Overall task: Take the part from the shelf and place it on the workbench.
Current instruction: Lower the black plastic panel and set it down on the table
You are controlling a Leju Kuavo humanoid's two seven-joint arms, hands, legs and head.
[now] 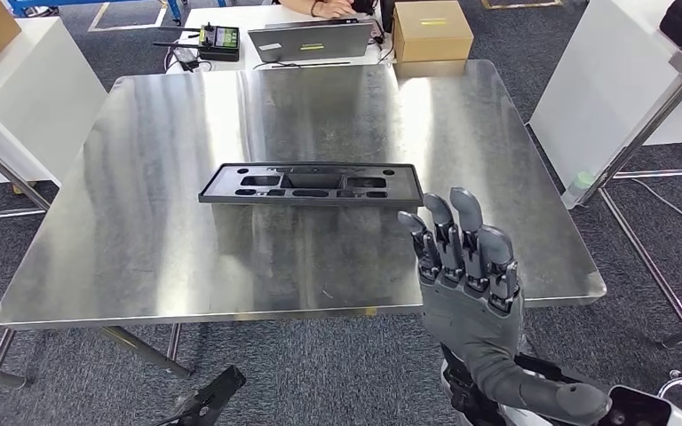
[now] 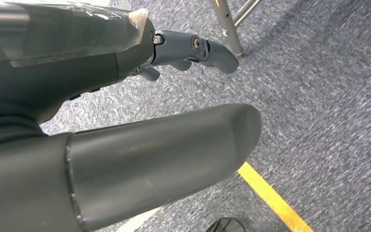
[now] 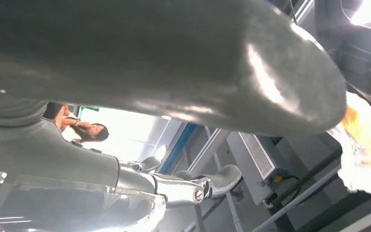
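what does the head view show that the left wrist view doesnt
Head view alone: the steel workbench with the black part lying flat on it, a laptop and cardboard box beyond, and the right robot hand raised with its fingers apart, holding nothing. Left wrist view alone: the left robot hand up close, holding nothing, and a yellow floor line. Both share the grey carpet and a metal table leg.

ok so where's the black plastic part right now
In the head view the flat black plastic part lies near the middle of the shiny steel workbench, just beyond the raised right hand, which holds nothing.
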